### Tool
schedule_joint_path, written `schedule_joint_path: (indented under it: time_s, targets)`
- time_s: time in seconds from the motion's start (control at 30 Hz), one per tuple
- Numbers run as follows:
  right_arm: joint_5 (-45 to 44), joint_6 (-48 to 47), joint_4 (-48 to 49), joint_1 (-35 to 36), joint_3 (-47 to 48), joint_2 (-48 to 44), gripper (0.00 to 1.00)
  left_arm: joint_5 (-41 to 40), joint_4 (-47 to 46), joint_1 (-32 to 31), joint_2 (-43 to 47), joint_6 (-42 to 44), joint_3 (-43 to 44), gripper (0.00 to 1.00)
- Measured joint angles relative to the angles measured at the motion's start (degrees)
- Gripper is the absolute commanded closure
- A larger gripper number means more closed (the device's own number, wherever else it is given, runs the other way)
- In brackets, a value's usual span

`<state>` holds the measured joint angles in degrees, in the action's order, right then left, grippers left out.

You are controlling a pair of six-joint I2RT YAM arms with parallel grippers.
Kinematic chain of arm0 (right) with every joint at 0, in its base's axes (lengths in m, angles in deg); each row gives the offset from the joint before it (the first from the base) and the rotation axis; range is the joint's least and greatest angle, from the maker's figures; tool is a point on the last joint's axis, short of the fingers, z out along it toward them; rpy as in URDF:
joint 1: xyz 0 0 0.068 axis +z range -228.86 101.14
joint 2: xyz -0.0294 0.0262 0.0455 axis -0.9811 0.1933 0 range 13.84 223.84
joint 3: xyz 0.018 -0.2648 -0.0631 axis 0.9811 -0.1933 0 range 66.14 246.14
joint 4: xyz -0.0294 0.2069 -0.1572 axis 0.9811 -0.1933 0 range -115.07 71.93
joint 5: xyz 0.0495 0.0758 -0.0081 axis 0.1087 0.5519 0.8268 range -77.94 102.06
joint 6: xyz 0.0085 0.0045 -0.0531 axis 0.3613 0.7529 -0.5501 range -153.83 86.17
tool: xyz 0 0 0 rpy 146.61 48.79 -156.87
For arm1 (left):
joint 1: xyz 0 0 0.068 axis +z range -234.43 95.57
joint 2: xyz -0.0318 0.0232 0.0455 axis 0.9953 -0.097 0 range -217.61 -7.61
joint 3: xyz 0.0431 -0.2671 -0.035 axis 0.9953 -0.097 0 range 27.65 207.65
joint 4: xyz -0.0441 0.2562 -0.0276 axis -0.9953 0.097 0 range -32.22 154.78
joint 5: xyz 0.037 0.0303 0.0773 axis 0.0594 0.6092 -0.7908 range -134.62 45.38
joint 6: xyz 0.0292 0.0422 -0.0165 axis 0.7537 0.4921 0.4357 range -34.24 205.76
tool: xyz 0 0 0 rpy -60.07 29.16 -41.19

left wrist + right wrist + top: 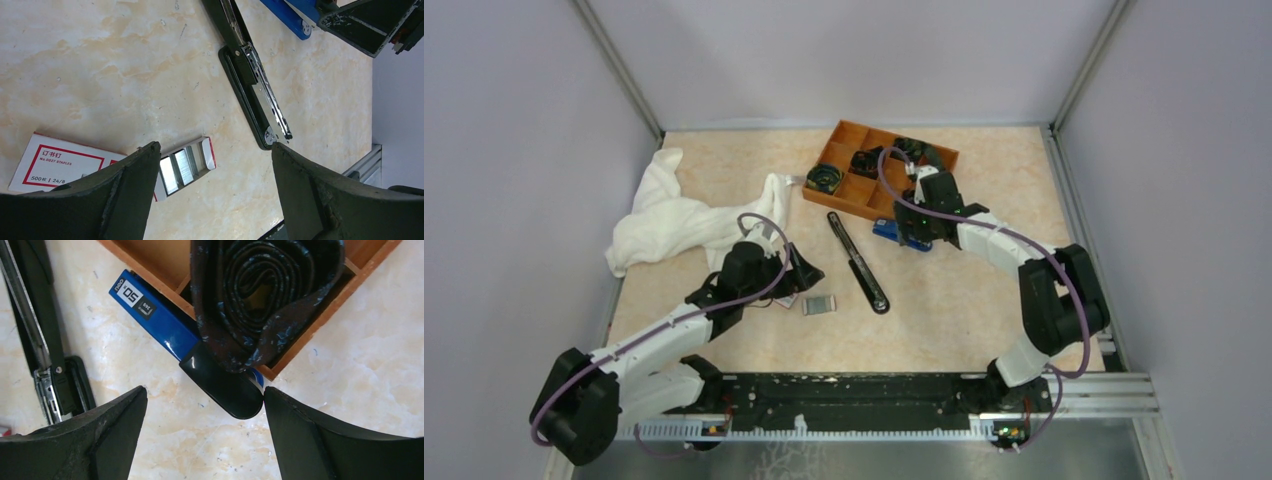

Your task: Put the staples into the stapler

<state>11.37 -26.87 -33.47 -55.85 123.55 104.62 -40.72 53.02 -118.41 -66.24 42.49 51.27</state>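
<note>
Hovering spread over staples [187, 162], left end effector [216, 149]; stapler [255, 95] seemingly clear.

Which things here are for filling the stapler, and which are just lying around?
For the job: black stapler, staples, white carton.
Just lying about: blue stapler, white cloth, wooden tray, rolled tie.

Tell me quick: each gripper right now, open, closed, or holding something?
Left gripper: open, holding nothing, over the white carton tray of silver staple strips.
Right gripper: open, holding nothing, over the blue-and-black plastic stapler.
</note>
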Motion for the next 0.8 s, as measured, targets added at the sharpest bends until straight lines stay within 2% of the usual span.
schedule_joint_path:
  time_s: [0.27, 0.4, 0.5, 0.8]
  targets:
    - [5.5, 0.0, -0.9, 1.0, 0.0, 0.0, 0.19, 0.5, -0.2, 0.0, -0.9, 0.5, 0.0, 0.13]
    - [7.1, -0.2, -2.6, 3.8, 0.0, 0.0, 0.25, 1.0, -0.4, 0.0, -1.5, 0.5, 0.1, 0.13]
    - [8.8, -0.6, -4.8, 5.4, 0.9, 0.1, 0.26, 1.5, -0.4, 0.0, -1.8, 0.5, 0.3, 0.13]
    - [3.2, -1.5, -5.5, 7.6, 4.1, 2.6, 0.32, 2.3, -0.6, 0.0, -1.8, 0.6, 1.0, 0.13]
